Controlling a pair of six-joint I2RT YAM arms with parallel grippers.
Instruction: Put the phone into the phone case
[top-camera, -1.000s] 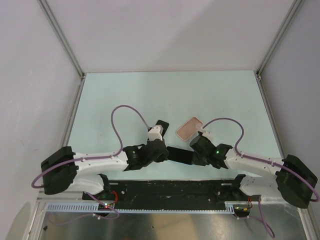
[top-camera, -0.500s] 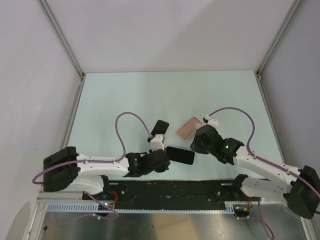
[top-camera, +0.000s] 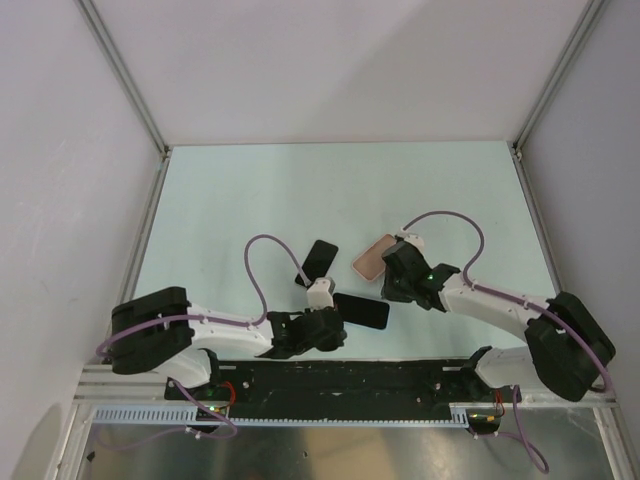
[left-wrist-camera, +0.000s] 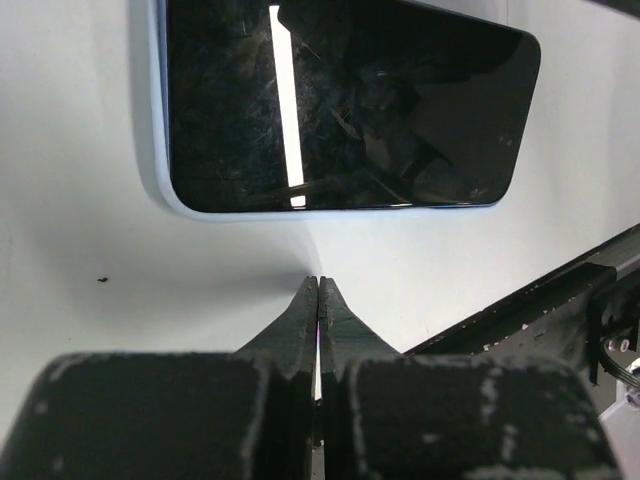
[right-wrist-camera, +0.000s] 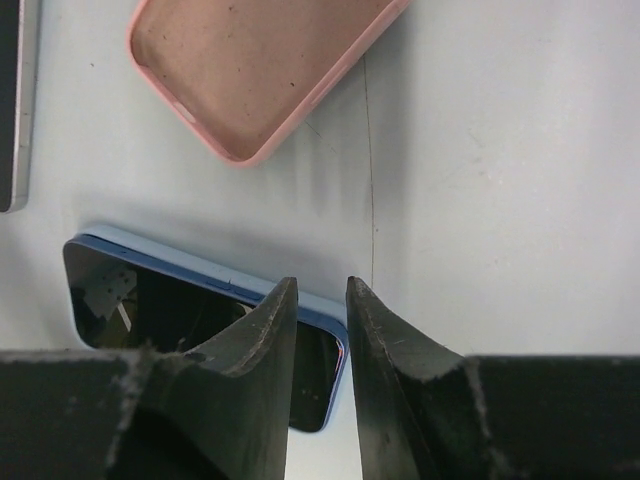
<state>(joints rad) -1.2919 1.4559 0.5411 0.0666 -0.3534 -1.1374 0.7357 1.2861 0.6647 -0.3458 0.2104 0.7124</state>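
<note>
phone (left-wrist-camera: 340, 110) flat on worktop (right-wrist-camera: 500, 150), screen up. left end effector (left-wrist-camera: 318, 285) fully closed, empty, tips just beside phone's long edge. right end effector (right-wrist-camera: 320, 285) slightly parted over phone's end, gripping nothing. phone case (right-wrist-camera: 260, 60) near, hollow up.

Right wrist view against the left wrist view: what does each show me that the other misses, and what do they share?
Only the right wrist view: the pink case, hollow side up and empty, the edge of a dark slab at the left border, and the right gripper, jaws slightly apart over one end of the phone. Only the left wrist view: the left gripper, shut, just short of the phone without touching it, and a black rail at lower right. Both: the phone lying screen up on the table, outside the case.
</note>
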